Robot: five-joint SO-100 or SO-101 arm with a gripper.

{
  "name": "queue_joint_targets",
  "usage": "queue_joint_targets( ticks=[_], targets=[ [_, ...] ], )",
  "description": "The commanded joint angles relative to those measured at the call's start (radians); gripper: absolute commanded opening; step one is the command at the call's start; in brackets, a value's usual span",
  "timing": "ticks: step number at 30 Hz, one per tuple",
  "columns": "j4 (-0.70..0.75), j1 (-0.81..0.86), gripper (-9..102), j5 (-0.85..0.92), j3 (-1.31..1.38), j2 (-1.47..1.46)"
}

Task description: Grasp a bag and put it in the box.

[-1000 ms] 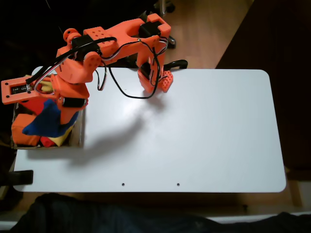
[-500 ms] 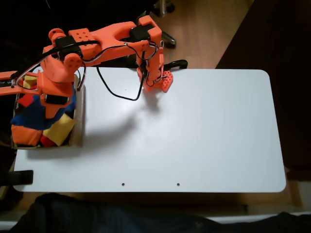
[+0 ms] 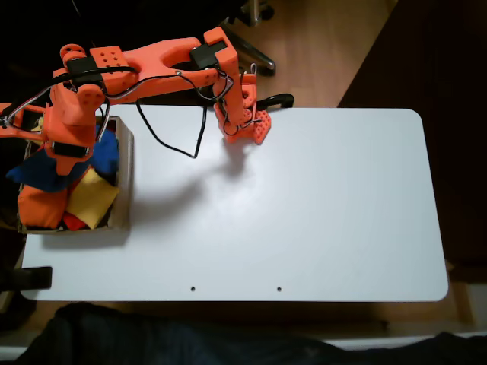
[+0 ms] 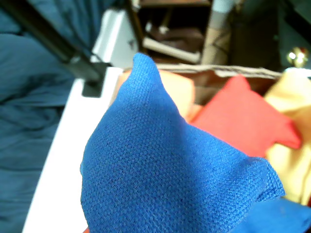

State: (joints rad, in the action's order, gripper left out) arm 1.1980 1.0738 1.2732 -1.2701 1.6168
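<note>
the pincer (image 3: pixel 55 169) hangs over the left end of the box (image 3: pixel 123 182) in the fixed view, at the tip of the orange arm (image 3: pixel 144 62) that reaches across from the bench's back edge. its fingers are hidden behind the arm's wrist and the cloth, so i cannot tell how far they are closed. the blue bag (image 3: pixel 38 173) sits right beneath the wrist, one corner sticking out past the box's left side, its body above the other bags. in the wrist view the blue bag (image 4: pixel 165 179) takes up the near foreground, a peaked corner pointing up, its weave sharp.

inside the box lie an orange bag (image 3: pixel 39 207), a yellow bag (image 3: pixel 93 199) and a sliver of a red bag (image 3: pixel 72 222); a second patch of blue cloth (image 3: pixel 106 152) shows against the right wall. the wrist view shows a red bag (image 4: pixel 243 116) and a yellow bag (image 4: pixel 291 160) behind the blue one, with the cardboard rim (image 4: pixel 243 72) beyond.

the white bench (image 3: pixel 304 205) holds the box at its left edge.
</note>
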Motion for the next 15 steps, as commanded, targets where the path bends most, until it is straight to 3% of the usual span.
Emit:
queue_joint_targets(
  ticks=[1,15],
  targets=[
    [-0.023,0.028,1,0.014,0.095,0.009],
    [-0.103,0.081,1,0.057,0.097,-0.078]
  ],
)
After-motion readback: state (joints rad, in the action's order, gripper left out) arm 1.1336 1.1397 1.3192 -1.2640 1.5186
